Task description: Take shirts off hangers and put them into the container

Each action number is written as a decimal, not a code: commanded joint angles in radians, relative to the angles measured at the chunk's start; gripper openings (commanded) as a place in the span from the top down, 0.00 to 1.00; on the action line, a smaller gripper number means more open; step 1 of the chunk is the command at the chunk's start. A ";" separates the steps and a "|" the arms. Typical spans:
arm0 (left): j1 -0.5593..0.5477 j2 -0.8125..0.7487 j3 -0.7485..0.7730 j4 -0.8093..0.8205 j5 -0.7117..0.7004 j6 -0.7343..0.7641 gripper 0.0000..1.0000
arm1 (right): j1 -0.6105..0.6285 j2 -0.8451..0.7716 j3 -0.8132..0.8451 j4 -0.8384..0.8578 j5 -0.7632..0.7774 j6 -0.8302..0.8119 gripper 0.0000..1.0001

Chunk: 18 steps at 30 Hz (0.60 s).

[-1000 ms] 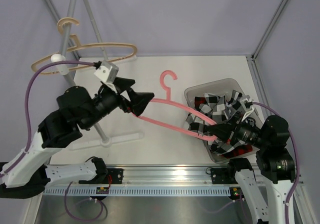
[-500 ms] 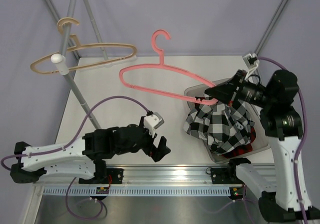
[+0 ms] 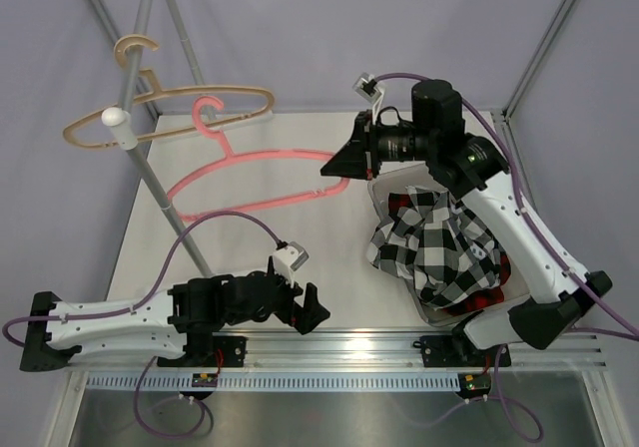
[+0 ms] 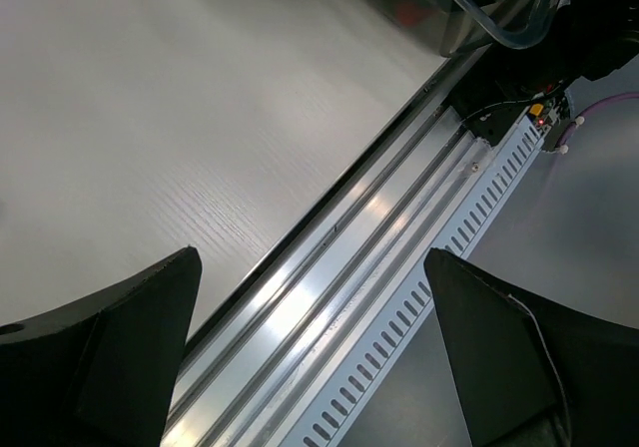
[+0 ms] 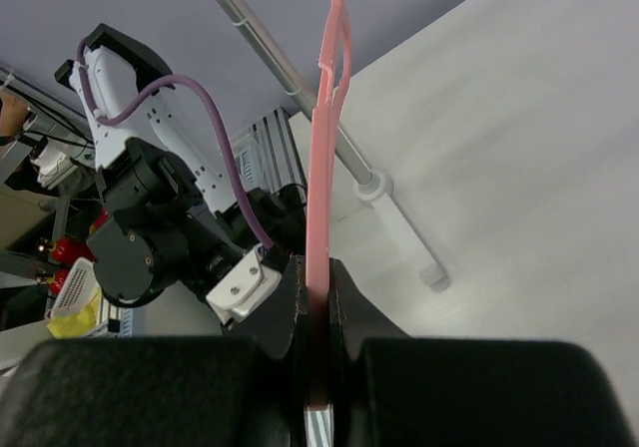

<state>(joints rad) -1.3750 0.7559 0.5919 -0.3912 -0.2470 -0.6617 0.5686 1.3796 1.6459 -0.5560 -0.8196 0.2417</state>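
Note:
My right gripper [image 3: 336, 171] is shut on one end of the pink hanger [image 3: 280, 154], holding it bare in the air left of the container [image 3: 431, 314]. In the right wrist view the pink hanger [image 5: 324, 158] runs straight up from between my right gripper's [image 5: 318, 279] closed fingers. The black-and-white shirt [image 3: 439, 247] lies heaped in the container, over the red-and-black shirt [image 3: 489, 293]. The beige hanger [image 3: 210, 90] hangs empty on the rack. My left gripper [image 3: 310, 309] is low by the table's front edge, open and holding nothing [image 4: 312, 257].
The grey rack pole [image 3: 160, 190] slants across the left of the table, its foot [image 5: 399, 218] on the tabletop. The metal rail [image 4: 379, 237] runs along the near edge. A corner of the container [image 4: 499, 30] shows in the left wrist view.
My right arm has lifted the pink hanger a little higher and swung it left and back towards the rack. My left arm has dropped from the hanger to the front edge, open.

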 commanded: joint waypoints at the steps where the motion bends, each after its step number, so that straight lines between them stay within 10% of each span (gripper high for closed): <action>1: -0.007 -0.030 -0.032 0.101 -0.008 -0.050 0.01 | 0.040 0.103 0.152 0.058 0.022 -0.064 1.00; 12: -0.010 -0.050 -0.038 0.072 -0.011 -0.059 0.01 | 0.207 0.574 0.814 -0.197 0.048 -0.144 1.00; 18: -0.010 -0.099 -0.040 0.034 -0.031 -0.072 0.01 | 0.220 0.642 0.867 -0.136 0.002 -0.124 1.00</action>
<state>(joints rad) -1.3792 0.6868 0.5606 -0.3710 -0.2481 -0.7128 0.7883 2.0323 2.4367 -0.7101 -0.7605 0.1642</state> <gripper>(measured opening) 0.984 0.085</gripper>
